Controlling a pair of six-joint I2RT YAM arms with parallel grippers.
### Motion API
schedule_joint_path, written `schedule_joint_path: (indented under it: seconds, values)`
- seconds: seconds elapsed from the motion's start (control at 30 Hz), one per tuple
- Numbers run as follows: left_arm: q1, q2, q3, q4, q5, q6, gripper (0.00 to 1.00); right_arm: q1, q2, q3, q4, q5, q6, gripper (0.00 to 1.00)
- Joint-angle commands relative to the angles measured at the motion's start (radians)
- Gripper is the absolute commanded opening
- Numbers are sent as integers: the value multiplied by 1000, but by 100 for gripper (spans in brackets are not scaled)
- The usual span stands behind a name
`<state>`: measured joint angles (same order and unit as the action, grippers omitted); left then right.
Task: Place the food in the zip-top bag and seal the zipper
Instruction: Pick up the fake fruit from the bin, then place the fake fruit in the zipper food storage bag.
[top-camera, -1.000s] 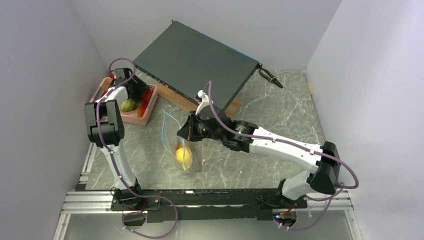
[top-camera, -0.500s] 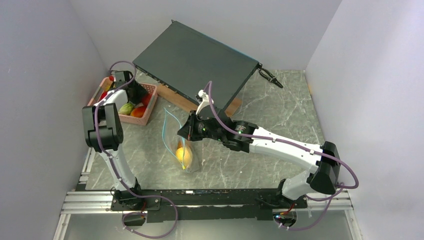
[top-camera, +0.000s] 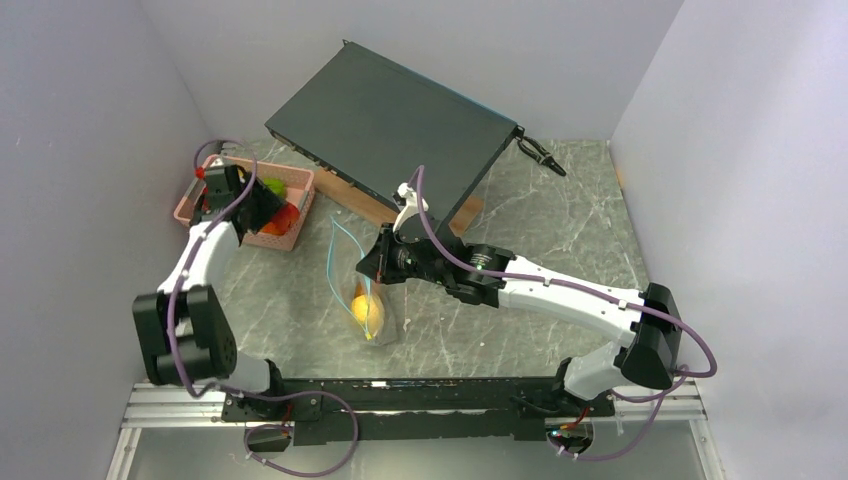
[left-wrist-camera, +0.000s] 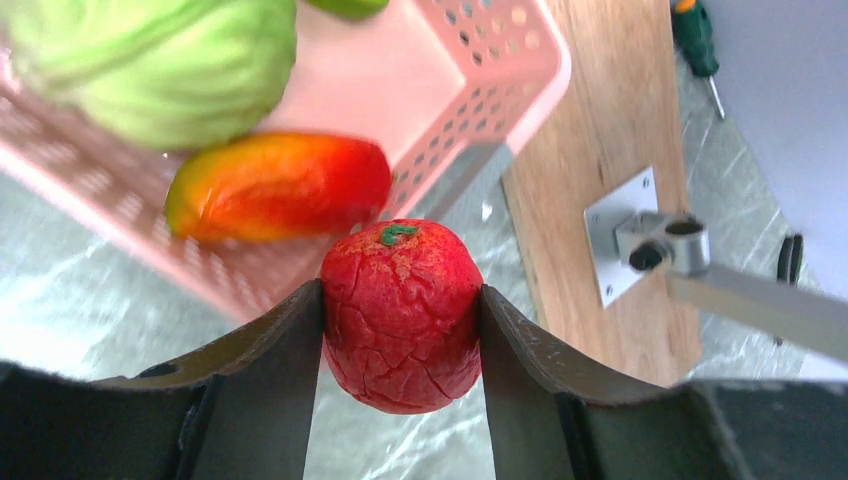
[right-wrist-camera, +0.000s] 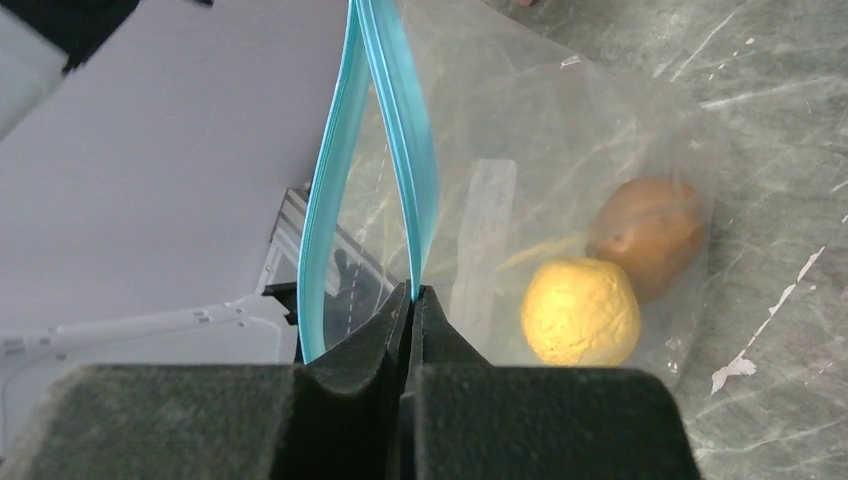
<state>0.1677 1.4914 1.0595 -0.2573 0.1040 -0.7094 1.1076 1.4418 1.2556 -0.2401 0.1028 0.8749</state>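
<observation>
Zip-top bag (top-camera: 366, 300): hanging from the right gripper, mouth standing open, with a yellow fruit (right-wrist-camera: 582, 312) and an orange-brown fruit (right-wrist-camera: 650, 235) inside.
Right gripper (right-wrist-camera: 412, 300): clenched on the teal zipper (right-wrist-camera: 335, 180) (one lip of the mouth).
Left gripper (left-wrist-camera: 402, 295): fingers clamped on a red fruit (left-wrist-camera: 402, 315) just by the pink basket (left-wrist-camera: 500, 80) rim.
Basket contents: green cabbage (left-wrist-camera: 170, 60) and a red-orange fruit (left-wrist-camera: 280, 185).
Far end: black flat box (top-camera: 390, 120).

Built of white shells and black joint blocks: left arm (top-camera: 205, 255), right arm (top-camera: 570, 293). Strung with purple cable looping down to the black base rail (top-camera: 420, 400). Marked, well up from that rail, with a small green light on the right arm. Tipped with matte black wedge-shaped fingers (left-wrist-camera: 270, 370).
</observation>
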Motion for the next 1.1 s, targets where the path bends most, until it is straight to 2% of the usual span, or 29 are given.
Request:
schedule_joint_path:
  seconds: [0.0, 0.17, 0.33, 0.43, 0.53, 0.67, 0.8, 0.97, 1.07]
  values:
    - [-2, -206, -106, -40, 70, 65, 38, 3, -28, 2, 48, -5, -2, 0]
    - [-21, -508, -196, -152, 181, 153, 38, 3, -32, 7, 37, -3, -18, 0]
    - [-67, -792, -188, -271, 285, 188, 38, 0, -29, 14, 28, 5, -26, 0]
    - [-78, -930, -200, -241, 397, 134, 37, -1, -30, 12, 33, 11, -30, 0]
    - [-86, -1024, -245, -86, 547, 16, 36, -3, -27, 13, 39, 17, -29, 0]
    - [-104, -1053, -253, 42, 672, -109, 34, -2, -23, 13, 49, 15, -22, 0]
    - [-140, -1048, -277, 147, 747, -155, 34, -3, -23, 14, 56, 14, -15, 0]
    - [-205, -1025, -292, 27, 666, -71, 35, -3, -26, 13, 72, 12, -4, 0]
    - [-236, -1002, -347, 22, 629, -81, 35, -3, -31, 18, 75, 10, -2, 0]
